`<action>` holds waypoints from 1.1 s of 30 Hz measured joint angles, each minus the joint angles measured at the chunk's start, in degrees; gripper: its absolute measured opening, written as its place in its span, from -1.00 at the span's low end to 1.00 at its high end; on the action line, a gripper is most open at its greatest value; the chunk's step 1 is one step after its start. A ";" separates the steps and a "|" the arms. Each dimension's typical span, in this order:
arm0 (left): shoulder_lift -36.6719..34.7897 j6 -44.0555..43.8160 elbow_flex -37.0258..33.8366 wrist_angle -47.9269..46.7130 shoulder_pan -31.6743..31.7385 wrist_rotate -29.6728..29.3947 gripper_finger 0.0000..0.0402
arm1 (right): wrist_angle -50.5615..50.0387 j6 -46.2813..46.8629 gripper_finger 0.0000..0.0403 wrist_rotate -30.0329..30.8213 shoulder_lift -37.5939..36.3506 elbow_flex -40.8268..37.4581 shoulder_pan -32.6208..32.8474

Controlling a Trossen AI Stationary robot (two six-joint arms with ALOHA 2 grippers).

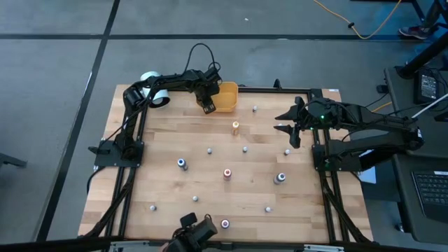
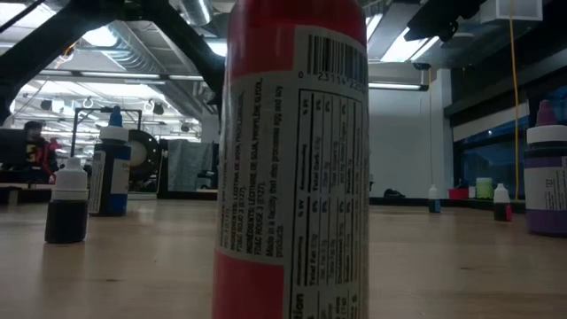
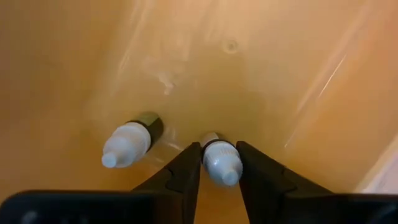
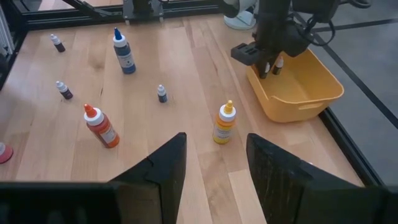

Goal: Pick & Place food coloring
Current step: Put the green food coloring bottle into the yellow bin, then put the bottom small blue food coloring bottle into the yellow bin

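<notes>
Overhead, left gripper [image 3: 219, 163] clamping a white-capped bottle [image 3: 221, 164] inside the bin [image 1: 227, 103], right gripper [image 4: 212, 163] open.

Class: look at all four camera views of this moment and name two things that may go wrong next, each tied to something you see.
1. The left tool holds a small white-capped bottle over the yellow bin, where another bottle already lies; the dropped one may strike it.
2. The right tool hangs open above the table near a small white-capped bottle; lowering carelessly might tip that upright bottle over.
</notes>
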 joint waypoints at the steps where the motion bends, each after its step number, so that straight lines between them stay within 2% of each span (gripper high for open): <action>1: -0.02 -0.03 0.02 -0.17 0.00 -0.06 -0.47 | 0.00 -0.01 -0.16 -0.01 0.00 0.00 0.00; 9: -0.04 1.00 5.81 -5.99 -1.46 -1.73 -0.32 | 0.01 -0.07 -0.16 -0.01 0.00 0.00 0.00; 17: -1.30 2.09 17.26 -15.96 -3.11 0.51 -0.25 | 0.00 -0.04 -0.16 -0.01 0.00 0.00 0.00; 24: -11.93 2.18 19.96 -17.58 -4.60 7.81 -0.26 | 0.00 -0.04 -0.16 -0.01 0.02 0.00 0.02; 28: -20.22 4.79 20.00 -18.12 -6.05 8.24 -0.26 | 0.00 -0.08 -0.16 0.01 0.02 0.00 0.02; 33: -28.55 7.14 20.02 -23.16 -8.06 13.88 -0.26 | -0.01 -0.18 -0.16 0.04 0.02 0.00 0.01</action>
